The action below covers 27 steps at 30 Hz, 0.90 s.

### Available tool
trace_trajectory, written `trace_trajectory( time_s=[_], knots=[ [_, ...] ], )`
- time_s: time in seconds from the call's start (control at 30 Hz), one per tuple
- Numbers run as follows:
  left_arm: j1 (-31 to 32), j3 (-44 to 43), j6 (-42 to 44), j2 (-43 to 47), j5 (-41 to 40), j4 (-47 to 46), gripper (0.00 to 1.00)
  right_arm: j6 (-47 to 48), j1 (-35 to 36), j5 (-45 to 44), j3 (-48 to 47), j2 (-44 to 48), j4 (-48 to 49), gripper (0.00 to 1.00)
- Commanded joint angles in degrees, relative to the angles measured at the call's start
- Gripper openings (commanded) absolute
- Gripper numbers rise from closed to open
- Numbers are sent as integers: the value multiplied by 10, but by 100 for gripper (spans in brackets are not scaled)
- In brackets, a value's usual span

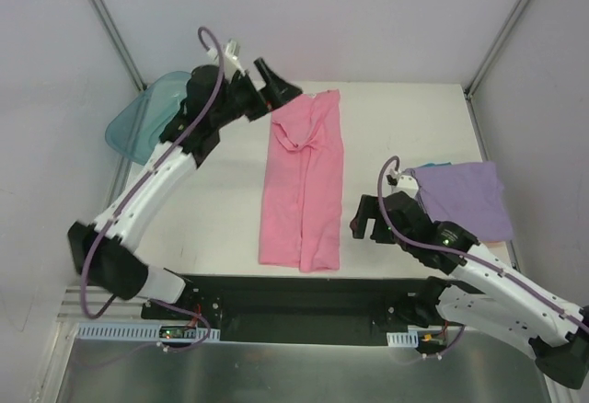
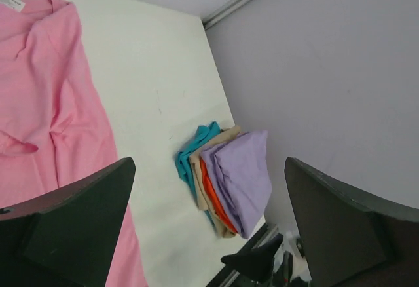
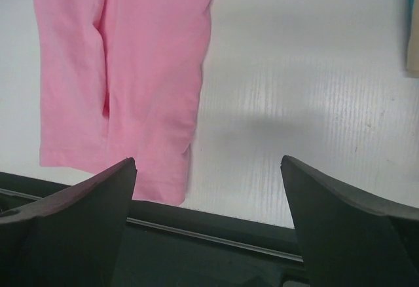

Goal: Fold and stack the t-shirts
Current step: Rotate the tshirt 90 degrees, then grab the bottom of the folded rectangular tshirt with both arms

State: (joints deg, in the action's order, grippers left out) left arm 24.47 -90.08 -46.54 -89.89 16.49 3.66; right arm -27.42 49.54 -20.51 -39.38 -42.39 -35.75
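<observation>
The pink t-shirt point(image 1: 304, 182) lies folded into a long strip down the middle of the table, neck at the far end; it also shows in the left wrist view point(image 2: 46, 103) and the right wrist view point(image 3: 124, 71). A stack of folded tees with lavender on top point(image 1: 465, 196) sits at the right; the left wrist view shows its lavender point(image 2: 245, 169), orange point(image 2: 213, 198) and teal point(image 2: 190, 153) layers. My left gripper point(image 1: 276, 81) is open and empty above the shirt's far left corner. My right gripper point(image 1: 368, 219) is open and empty over bare table, between the shirt and the stack.
A translucent teal tub point(image 1: 147, 118) stands at the far left, behind the left arm. The table's black front edge point(image 3: 229, 234) runs just below the shirt's hem. Grey walls close the table in at the back and sides.
</observation>
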Motion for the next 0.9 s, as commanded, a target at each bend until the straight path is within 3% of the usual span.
trace_trajectory(
  time_s=[0.0,0.2,0.37,0.53,0.57,0.77,0.87],
  knots=[
    [12,248,9,121,-27,46,99,-9,-2,56,9,-44,25,97],
    [57,444,-17,239,-35,148,99,-28,-3,179,86,-52,116,97],
    [82,588,-65,312,3,171,99,-39,-2,274,108,-95,161,99],
    [97,639,-93,315,31,165,97,-48,-3,303,134,-131,200,93],
    [98,642,-97,310,38,161,89,-51,-2,319,136,-139,207,91],
    [107,635,-83,251,49,133,68,-62,-1,339,150,-186,239,74],
    [113,630,-76,211,58,130,52,-69,-1,350,155,-201,253,69]
  ],
)
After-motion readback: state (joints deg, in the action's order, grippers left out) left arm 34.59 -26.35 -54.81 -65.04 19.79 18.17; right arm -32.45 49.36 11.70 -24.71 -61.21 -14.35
